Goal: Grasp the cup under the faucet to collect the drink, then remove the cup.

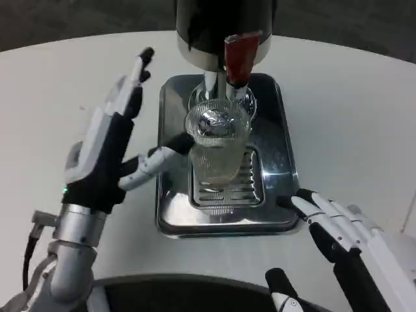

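Observation:
A clear ribbed cup [218,144] stands upright on the slotted grate of the steel drip tray [281,140], right below the faucet [212,83] of a black dispenser [224,26] with a red tap lever [239,57]. My left hand [114,140] is left of the cup with its fingers spread upward; its thumb reaches toward the cup's left side and touches or nearly touches the wall. My right hand [351,237] hovers well above the table at the tray's front right corner, fingers apart, holding nothing.
The white round table [351,110] spreads to both sides of the tray. A dark rounded part of the robot's body [188,296] lies along the bottom edge, between the forearms.

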Available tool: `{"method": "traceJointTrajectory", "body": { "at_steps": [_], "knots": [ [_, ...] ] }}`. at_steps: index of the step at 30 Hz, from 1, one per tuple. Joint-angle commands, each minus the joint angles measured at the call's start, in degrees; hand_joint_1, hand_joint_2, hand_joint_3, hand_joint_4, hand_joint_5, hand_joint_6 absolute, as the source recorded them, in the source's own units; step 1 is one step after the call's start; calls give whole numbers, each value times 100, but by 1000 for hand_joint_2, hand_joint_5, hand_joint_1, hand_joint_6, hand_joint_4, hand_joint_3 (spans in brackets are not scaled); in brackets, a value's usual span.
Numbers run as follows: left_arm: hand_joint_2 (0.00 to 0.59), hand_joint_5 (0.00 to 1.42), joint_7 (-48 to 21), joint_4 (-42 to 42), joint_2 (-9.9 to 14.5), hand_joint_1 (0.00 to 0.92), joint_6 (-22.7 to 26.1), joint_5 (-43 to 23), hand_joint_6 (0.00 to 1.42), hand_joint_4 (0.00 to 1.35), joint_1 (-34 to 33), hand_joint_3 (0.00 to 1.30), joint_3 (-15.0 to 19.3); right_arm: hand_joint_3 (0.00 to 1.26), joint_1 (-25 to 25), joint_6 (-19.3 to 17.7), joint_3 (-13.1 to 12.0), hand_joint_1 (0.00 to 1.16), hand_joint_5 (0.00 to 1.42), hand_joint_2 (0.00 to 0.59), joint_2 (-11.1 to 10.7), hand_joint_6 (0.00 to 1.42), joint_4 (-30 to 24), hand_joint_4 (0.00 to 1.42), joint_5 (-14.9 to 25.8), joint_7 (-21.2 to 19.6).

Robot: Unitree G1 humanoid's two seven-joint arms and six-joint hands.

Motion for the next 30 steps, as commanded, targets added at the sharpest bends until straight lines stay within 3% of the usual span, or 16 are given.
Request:
{"method": "traceJointTrajectory", "body": {
  "at_steps": [1,8,13,16,22,26,30],
  "knots": [
    [123,0,-1134,-822,184,0,-31,-1001,0,0,299,0,346,165,-40,49,7,382,107,449,-66,96,-46,86,9,-35],
    [171,0,-3117,-2615,367,0,938,-3035,0,0,534,0,832,165,-182,197,6,382,110,449,-75,97,19,86,-32,-19],
    [149,0,-4802,-3596,784,0,1974,-4410,0,0,266,0,1050,165,-332,254,23,386,110,449,-111,97,87,86,-81,-52],
    [137,0,-5395,-3970,931,0,2573,-4991,0,0,23,0,1253,165,-391,294,66,392,111,449,-86,97,138,86,-105,-80],
    [112,0,-5986,-4252,881,0,3696,-5792,0,0,-465,0,1635,156,-354,362,74,435,111,453,-72,112,112,87,-151,-144],
    [104,0,-6504,-4018,827,0,4403,-6172,0,0,-904,0,1677,156,-308,383,46,442,111,453,-101,112,81,88,-130,-166],
    [100,0,-6886,-3713,705,0,4772,-6190,0,0,-1167,0,1683,156,-315,403,25,446,111,454,-128,112,59,93,-109,-162]
  ]
}}
